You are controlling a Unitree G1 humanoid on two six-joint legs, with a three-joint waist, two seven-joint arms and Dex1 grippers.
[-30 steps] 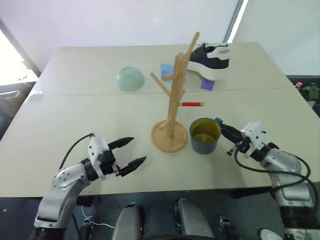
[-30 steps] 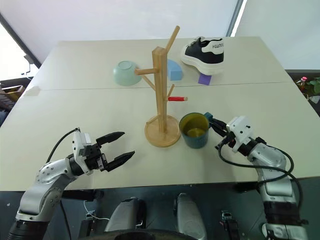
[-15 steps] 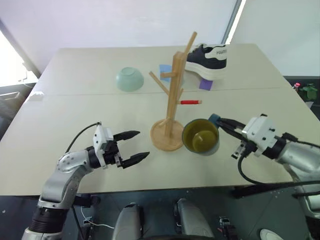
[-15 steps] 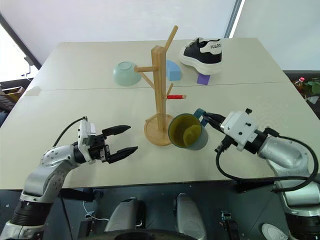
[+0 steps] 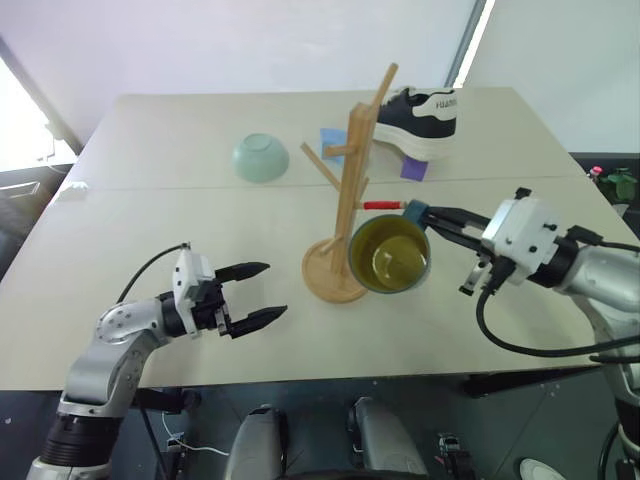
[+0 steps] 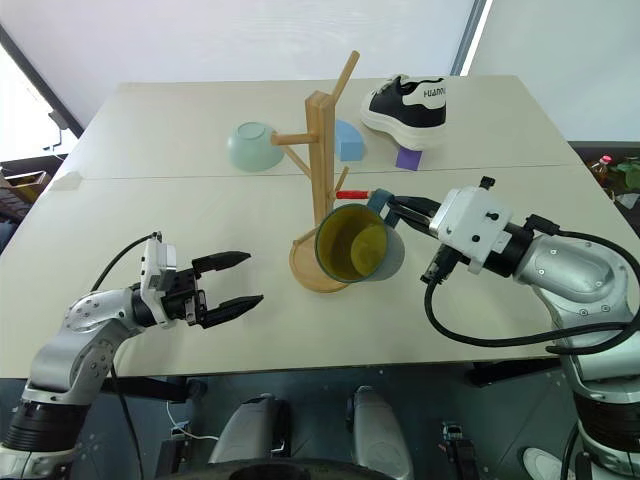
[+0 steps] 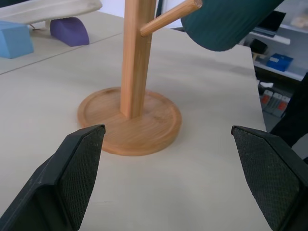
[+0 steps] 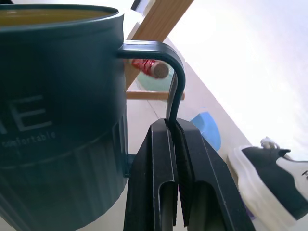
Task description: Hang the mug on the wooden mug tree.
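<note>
While clamped by its handle in the right gripper (image 6: 400,210), mug (image 6: 356,244) held tipped above desk (image 6: 150,215) beside tree (image 6: 322,190), loop presented toward red-tipped peg (image 6: 353,195); left gripper (image 6: 240,280) spread wide, idle.

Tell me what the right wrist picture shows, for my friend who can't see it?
The right pincer is shut on the thin handle of the dark teal mug. Behind the handle are the wooden mug tree and its red-tipped peg.

Mint bowl (image 5: 260,158), sneaker (image 5: 420,118), blue block (image 6: 347,140), purple block (image 6: 408,158)
</note>
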